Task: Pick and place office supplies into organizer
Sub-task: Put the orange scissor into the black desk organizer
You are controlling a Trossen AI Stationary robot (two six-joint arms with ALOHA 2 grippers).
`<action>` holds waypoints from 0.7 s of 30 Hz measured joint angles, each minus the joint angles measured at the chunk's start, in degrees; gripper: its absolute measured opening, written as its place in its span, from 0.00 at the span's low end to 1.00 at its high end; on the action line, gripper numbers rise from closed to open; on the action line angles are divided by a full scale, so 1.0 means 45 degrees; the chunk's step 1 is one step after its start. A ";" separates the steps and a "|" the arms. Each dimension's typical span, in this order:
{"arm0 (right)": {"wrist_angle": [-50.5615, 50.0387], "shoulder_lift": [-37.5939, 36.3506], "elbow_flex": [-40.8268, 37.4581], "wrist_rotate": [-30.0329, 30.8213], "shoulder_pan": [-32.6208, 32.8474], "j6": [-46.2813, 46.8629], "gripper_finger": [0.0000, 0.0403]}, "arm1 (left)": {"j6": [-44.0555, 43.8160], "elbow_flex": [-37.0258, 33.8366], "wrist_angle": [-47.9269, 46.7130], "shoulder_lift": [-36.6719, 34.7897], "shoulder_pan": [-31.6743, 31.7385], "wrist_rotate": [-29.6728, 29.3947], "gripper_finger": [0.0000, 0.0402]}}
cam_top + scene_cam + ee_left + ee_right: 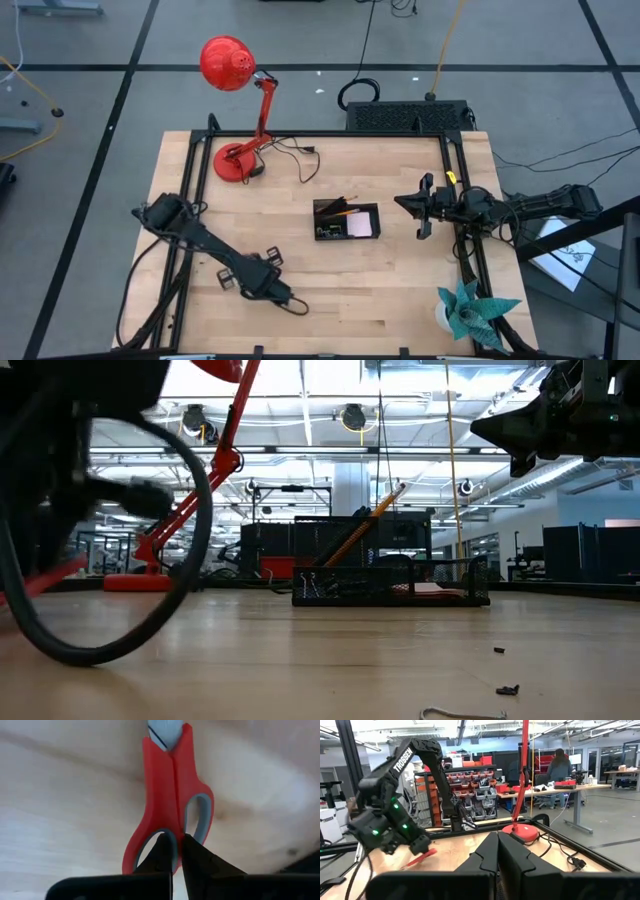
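The red-handled scissors (175,785) fill the left wrist view, grey blades pointing away from the camera, and my left gripper (176,840) is shut on their handles. The right wrist view shows the scissors (421,857) slanting out below that gripper, low over the wood. In the high view my left gripper (290,300) is near the table's front edge, left of centre, and hides the scissors. The black organizer (346,220) stands mid-table with an orange pencil (360,530) leaning in it. My right gripper (422,207) hovers shut to the organizer's right. My left gripper pinches the scissors where the two red handle loops meet (176,862), one finger (160,855) lying over each loop's opening. The fingers come steeply from above and lie along the scissors. Whether the blade end touches the table, I cannot tell.
A red desk lamp (235,100) stands at the far left with its cord trailing on the wood. A teal paper plant (470,310) sits at the near right corner. Tiny black clips (508,688) and a bent wire (460,712) lie on the table near the low camera.
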 joint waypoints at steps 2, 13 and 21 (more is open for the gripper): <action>-0.0009 0.0004 0.0000 0.0002 0.0000 0.0000 0.01 | 0.0509 -0.0448 0.0062 0.0000 0.0173 -0.0387 0.02; -0.0209 0.0019 0.0000 0.0032 0.0000 0.0005 0.01 | 0.3210 -0.1202 0.1271 -0.0010 0.0333 -0.2351 0.08; -0.0525 0.0088 0.0000 0.0041 0.0005 0.0155 0.01 | 0.7422 -0.1207 0.2811 -0.0010 -0.0222 -0.3920 0.07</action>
